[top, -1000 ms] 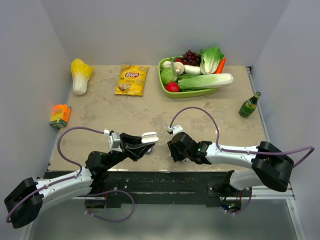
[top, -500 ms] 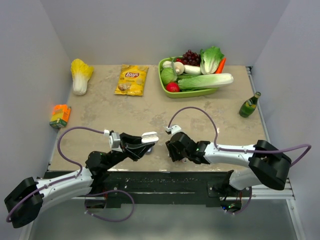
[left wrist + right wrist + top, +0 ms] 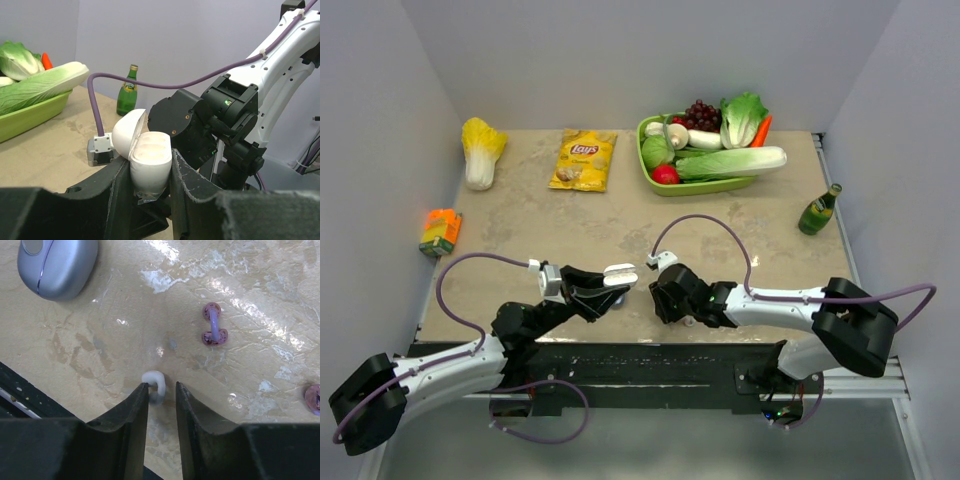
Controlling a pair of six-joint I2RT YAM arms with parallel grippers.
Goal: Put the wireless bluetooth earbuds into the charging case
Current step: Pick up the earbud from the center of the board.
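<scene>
At the worktop's near edge, the left gripper clamps the open white case. The right gripper, jaws slightly apart, straddles a white earbud on the worktop; a lilac earbud lies near.

Yellow chip bag at table's far side carried red "Lay's" logo, legible in top view. Green bottle wore yellow label, print too small to read. Orange carton at left edge: printing blurred, unreadable.
</scene>
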